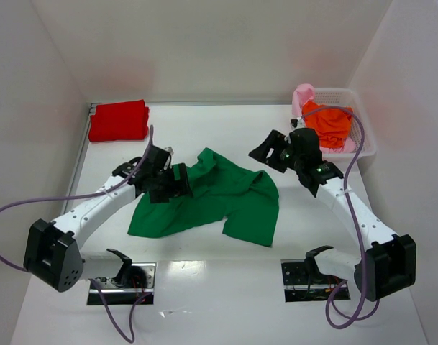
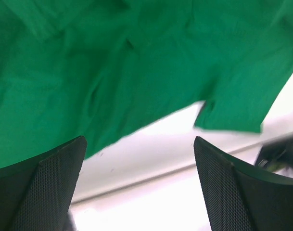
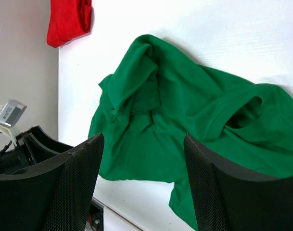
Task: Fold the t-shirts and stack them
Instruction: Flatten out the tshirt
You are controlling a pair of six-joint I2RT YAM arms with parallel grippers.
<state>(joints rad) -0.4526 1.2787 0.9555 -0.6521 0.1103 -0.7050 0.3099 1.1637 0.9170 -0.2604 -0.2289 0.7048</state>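
A dark green t-shirt (image 1: 219, 198) lies crumpled and spread on the white table, also filling the left wrist view (image 2: 136, 62) and the right wrist view (image 3: 184, 120). A folded red t-shirt (image 1: 119, 120) rests at the far left corner, seen too as the red t-shirt (image 3: 68, 19) in the right wrist view. An orange t-shirt (image 1: 329, 123) and a pale pink t-shirt (image 1: 303, 97) sit in the basket. My left gripper (image 1: 181, 181) hovers open over the green shirt's left edge, holding nothing (image 2: 139, 149). My right gripper (image 1: 264, 152) is open above the shirt's right side, empty (image 3: 144, 144).
A white mesh basket (image 1: 362, 122) stands at the far right against the wall. White walls close in the table on the left, back and right. Purple cables trail from both arms. Two mounting plates sit at the near edge.
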